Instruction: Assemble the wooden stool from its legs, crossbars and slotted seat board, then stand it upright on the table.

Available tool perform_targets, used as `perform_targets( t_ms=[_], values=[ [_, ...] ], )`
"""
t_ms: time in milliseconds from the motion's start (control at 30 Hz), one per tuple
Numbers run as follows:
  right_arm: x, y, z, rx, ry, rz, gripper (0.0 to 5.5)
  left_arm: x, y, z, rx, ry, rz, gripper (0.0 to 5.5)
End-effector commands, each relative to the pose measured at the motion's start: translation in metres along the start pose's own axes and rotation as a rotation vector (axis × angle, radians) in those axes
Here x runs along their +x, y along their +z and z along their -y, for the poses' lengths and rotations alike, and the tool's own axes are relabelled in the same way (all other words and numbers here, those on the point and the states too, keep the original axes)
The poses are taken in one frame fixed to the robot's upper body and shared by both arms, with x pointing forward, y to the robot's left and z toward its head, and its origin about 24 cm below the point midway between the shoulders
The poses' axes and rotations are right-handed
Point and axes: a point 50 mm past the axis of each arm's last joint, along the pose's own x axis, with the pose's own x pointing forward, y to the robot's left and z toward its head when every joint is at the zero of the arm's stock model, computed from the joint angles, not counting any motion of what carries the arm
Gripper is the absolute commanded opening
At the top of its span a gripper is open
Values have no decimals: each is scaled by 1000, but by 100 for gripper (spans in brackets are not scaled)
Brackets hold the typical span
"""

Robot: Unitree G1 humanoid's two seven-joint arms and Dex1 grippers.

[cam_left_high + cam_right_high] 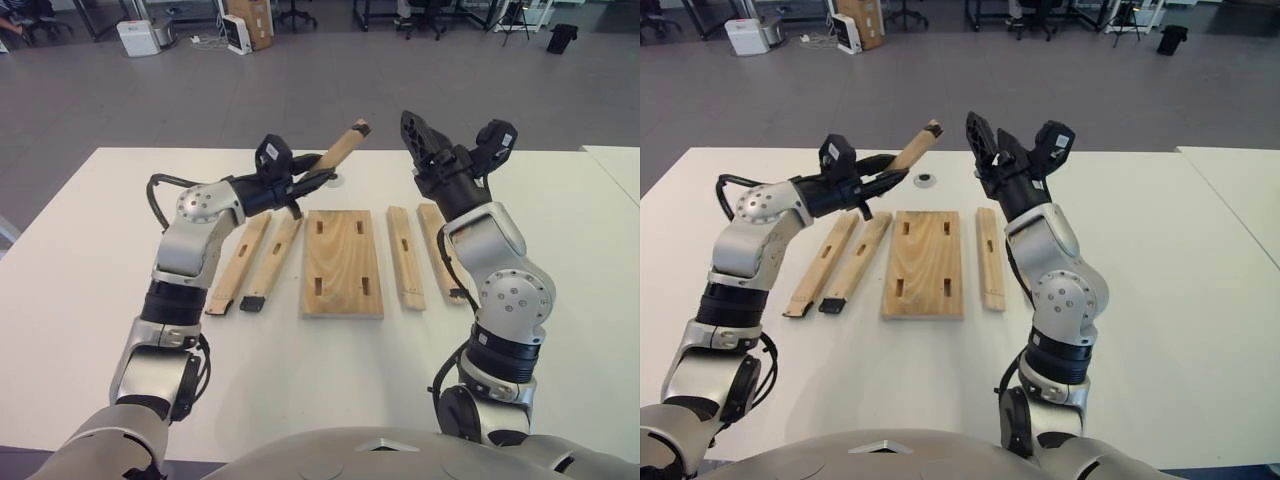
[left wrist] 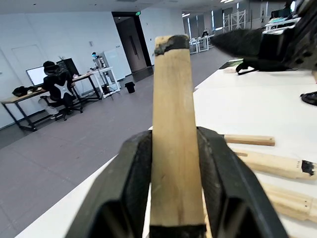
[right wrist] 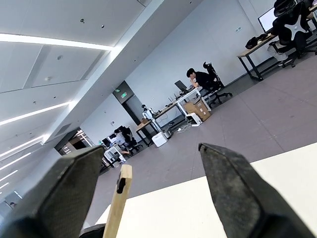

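Note:
The slotted seat board [image 1: 343, 262] lies flat on the white table [image 1: 90, 280]. Two wooden pieces [image 1: 240, 262] [image 1: 272, 260] lie to its left and two more [image 1: 405, 257] [image 1: 438, 248] to its right. My left gripper [image 1: 318, 173] is shut on a wooden leg [image 1: 345, 145] with a dark end, held slanting up above the table's far side; the leg [image 2: 174, 124] stands between its fingers in the left wrist view. My right gripper [image 1: 425, 140] is raised just right of the leg's tip, open and holding nothing. The leg's tip [image 3: 119, 208] shows between the right gripper's fingers [image 3: 237, 198].
A small dark round thing [image 1: 926, 180] lies on the table behind the board. The table's far edge [image 1: 200, 150] is close behind the grippers, with grey floor and office desks beyond. Another white table [image 1: 620, 165] stands at the right.

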Motion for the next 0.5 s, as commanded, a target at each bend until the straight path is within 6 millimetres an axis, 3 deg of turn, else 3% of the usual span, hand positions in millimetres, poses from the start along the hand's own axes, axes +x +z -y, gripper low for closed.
perform_targets(
  t_ms=[33,167,500],
  values=[
    [3,-3,-10,32,35,-30,355,10,9,14,-8,-41,37,129],
    [3,-4,-9,36,39,-47,355,17,11,23,-32,-60,61,129],
    [4,-5,-9,43,51,-79,167,16,3,29,-30,-68,41,129]
  ],
)
